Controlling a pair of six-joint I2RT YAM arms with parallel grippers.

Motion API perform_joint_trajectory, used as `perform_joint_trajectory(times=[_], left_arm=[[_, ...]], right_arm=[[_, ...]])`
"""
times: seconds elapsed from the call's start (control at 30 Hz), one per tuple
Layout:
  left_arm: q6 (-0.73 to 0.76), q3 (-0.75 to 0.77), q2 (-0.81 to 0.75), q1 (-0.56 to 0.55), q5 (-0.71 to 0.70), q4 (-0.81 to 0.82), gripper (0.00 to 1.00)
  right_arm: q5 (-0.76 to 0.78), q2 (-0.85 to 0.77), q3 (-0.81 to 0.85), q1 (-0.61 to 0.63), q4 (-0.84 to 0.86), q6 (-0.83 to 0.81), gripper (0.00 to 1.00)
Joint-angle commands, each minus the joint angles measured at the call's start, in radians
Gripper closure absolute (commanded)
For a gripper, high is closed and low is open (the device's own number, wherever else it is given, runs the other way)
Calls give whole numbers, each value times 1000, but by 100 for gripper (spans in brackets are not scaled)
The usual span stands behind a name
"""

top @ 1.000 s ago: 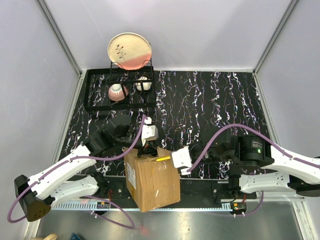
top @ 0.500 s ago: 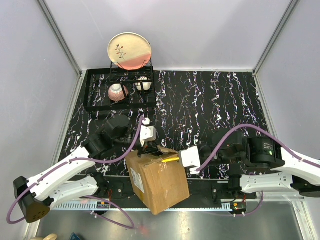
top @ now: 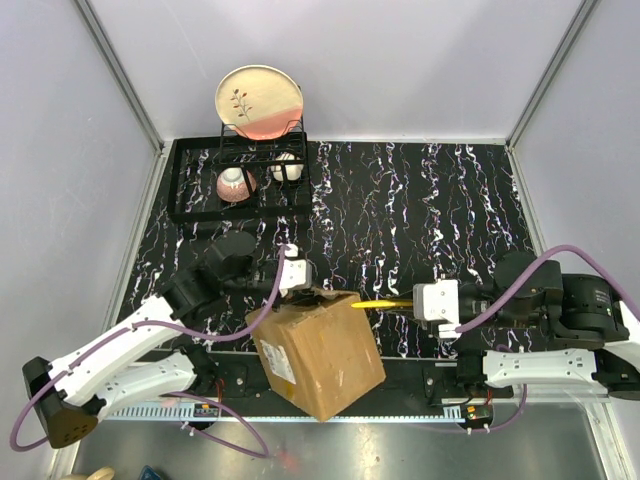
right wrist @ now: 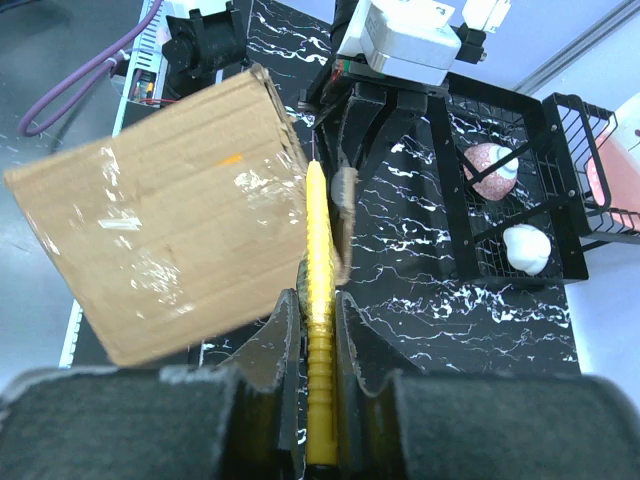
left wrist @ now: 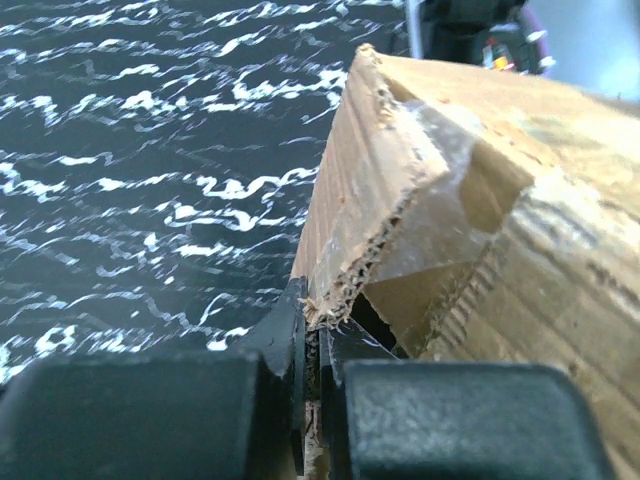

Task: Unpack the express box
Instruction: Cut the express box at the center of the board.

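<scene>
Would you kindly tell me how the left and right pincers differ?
The left pincer pinches a torn corner of the express box; the right pincer grips a yellow tool. The left pincer touches the box; the right pincer stands off, its tool pointing at it. Both are shut on something.

express box (top: 320, 355) front centre, rack (top: 200, 182) behind left, tool (top: 380, 303) perhaps touching its right

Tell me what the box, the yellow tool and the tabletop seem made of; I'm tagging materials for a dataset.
The express box: matt brown corrugated cardboard; its torn edge shows fluting, and glossy clear tape sticks to it. The yellow tool: probably smooth plastic, with a ribbed handle; the look leaves it open. The tabletop: black with white veining, marble-like, perhaps only a printed surface.
</scene>
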Motion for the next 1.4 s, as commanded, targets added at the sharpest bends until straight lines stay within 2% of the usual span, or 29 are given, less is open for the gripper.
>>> perform_joint_trajectory(times=[0.0,0.03,0.07,0.17,0.2,0.23,0.33,0.43,0.6,0.7,0.8,0.87,0.9,0.93,1.0,1.03,1.07,1.2,1.27,1.3,1.37], left_arm=[[183,132,33,1,-249,-103,100],[209,224,64,1,-291,-192,100],[203,282,97,1,-394,-241,100],[168,549,322,1,-556,-482,100],[124,617,367,1,-584,-602,100],[104,746,410,1,-616,-663,100],[12,946,559,-1,-674,-853,100],[-56,1085,671,-1,-662,-1007,100],[-143,1174,746,-1,-587,-1123,100],[-157,1153,763,1,-537,-1134,100],[-178,1128,806,15,-469,-1144,87],[-188,1110,835,15,-504,-1130,79],[-206,1101,846,15,-539,-1116,79],[-209,1098,857,16,-611,-1113,79],[-218,1097,889,18,-703,-1101,86],[-217,1104,898,21,-783,-1102,90],[-217,1110,920,25,-815,-1105,100],[-211,1171,929,53,-849,-1107,99],[-208,1209,924,70,-839,-1119,93],[-208,1240,918,80,-772,-1127,85],[-194,1246,897,113,-709,-1136,78]], right_arm=[[35,20,0,8,34,69,100],[31,23,-3,6,38,76,100],[31,28,-4,6,40,82,100],[31,45,6,6,37,139,100],[32,49,11,8,31,154,100],[41,54,20,6,26,173,100],[43,45,25,8,23,254,100],[49,31,36,8,14,343,100],[40,31,-10,8,5,495,100],[31,63,-52,6,14,570,100],[44,111,-58,6,23,642,100],[67,135,-59,5,37,699,100],[75,138,-72,3,53,717,100],[81,140,-84,2,79,737,100],[84,132,-131,-1,185,805,100],[86,131,-147,-4,219,831,100],[87,134,-157,-7,266,868,100],[129,146,-191,-12,262,911,100],[140,122,-204,-15,262,940,100],[149,111,-216,-15,258,952,100],[149,73,-230,-15,219,1012,100]])
